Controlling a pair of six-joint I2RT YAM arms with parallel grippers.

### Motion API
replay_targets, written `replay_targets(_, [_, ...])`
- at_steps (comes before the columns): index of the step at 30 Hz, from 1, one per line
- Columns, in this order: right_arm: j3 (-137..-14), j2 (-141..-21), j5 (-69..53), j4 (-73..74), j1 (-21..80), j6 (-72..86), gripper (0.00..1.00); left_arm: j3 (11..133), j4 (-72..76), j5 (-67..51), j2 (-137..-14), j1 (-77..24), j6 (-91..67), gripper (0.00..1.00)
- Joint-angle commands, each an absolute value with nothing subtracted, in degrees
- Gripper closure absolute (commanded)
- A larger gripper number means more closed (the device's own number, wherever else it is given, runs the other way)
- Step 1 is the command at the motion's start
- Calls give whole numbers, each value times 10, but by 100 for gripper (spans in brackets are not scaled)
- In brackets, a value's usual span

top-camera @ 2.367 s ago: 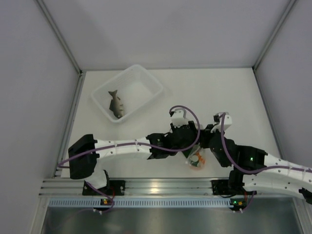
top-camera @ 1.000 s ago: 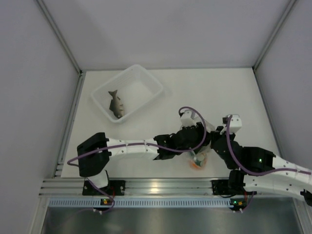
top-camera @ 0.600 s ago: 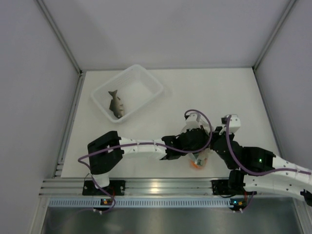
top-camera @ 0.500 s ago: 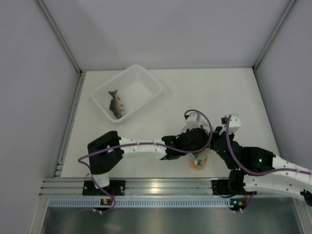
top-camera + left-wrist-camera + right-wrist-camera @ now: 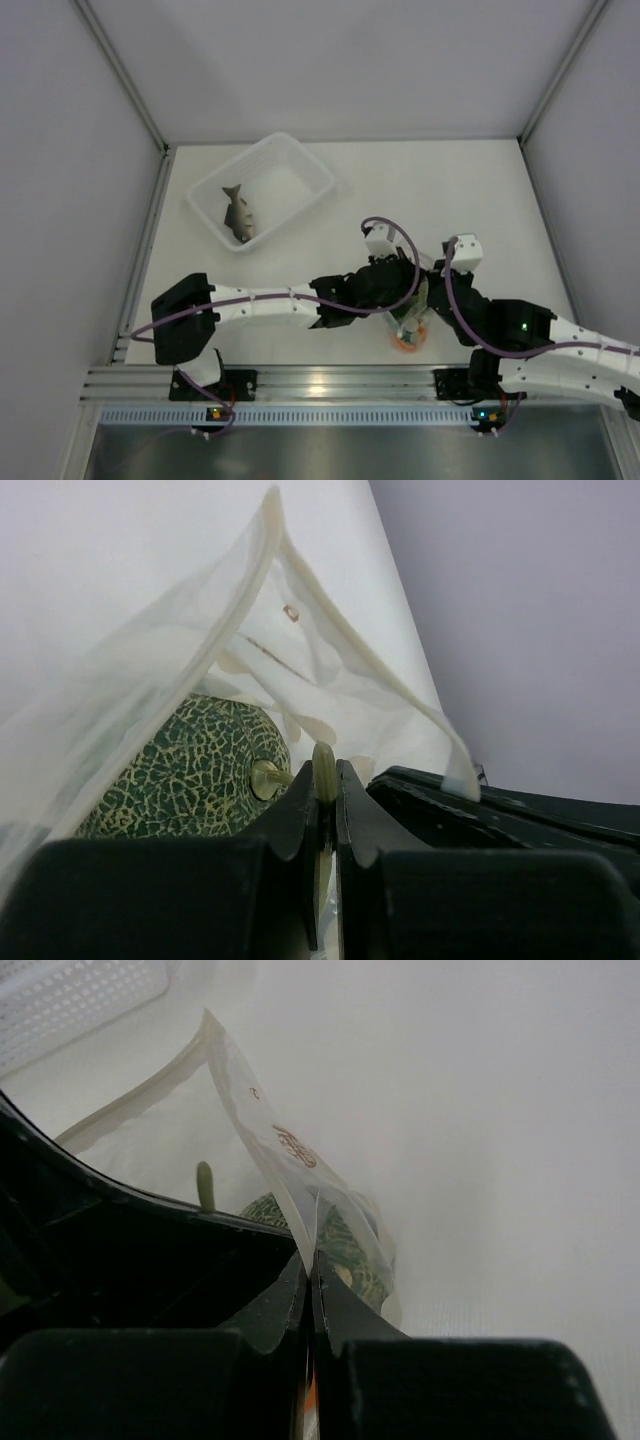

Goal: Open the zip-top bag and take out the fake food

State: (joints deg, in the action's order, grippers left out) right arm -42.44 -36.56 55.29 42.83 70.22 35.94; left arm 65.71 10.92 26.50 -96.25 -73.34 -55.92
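**Left gripper** (image 5: 326, 780): the fingers are pressed together on a pale stub (image 5: 323, 762). A short rod joins the stub to the green netted ball (image 5: 185, 775), so I read it as the ball's stem, gripped inside the zip-top bag (image 5: 150, 670).

**Right gripper** (image 5: 311, 1265): the fingers are likewise pressed together, pinching one clear wall of the bag at its edge.

**Hidden parts:** in the overhead view I cannot see either pair of fingertips. The wrists and purple cables (image 5: 400, 232) cover them, along with most of the bag. Only a sliver of an orange piece (image 5: 403, 343) shows, and crinkled film veils anything else inside.

**Position and axis:** the bag sits at the lower centre-right of the overhead view, held between the two grippers. Its long axis runs up and down that frame, with the open mouth toward the upper end and the orange piece at the lower end. In the left wrist view the two cream zip strips spread apart and meet in a peak at top centre.

**Writing:** a small red-brown print (image 5: 294, 1146) on the wall is too blurred for me to read.

**Elsewhere:** the fish (image 5: 238, 213) lies in the white basket (image 5: 300, 150) at upper left, well apart from the bag.
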Motion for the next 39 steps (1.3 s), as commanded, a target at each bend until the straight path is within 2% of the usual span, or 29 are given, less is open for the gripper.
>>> replay_targets(1, [-437,-373,551,398,695,335,100,644,147,311,-900,-735,-547,100])
replay_targets(8, [-402,-370,544,388,696,327,100,615,147,321,-842,-711,-549,100])
replay_targets(15, [-398,-370,546,378,695,332,100,598,154,278,-807,-699,-564,100])
replay_targets(27, [-411,-429,569,362,678,316,100,534,241,129,-749,-646,-617,100])
replay_targets(39, [-454,-456,520,344,619,251,100,493,328,-54,-739,-563,-672,100])
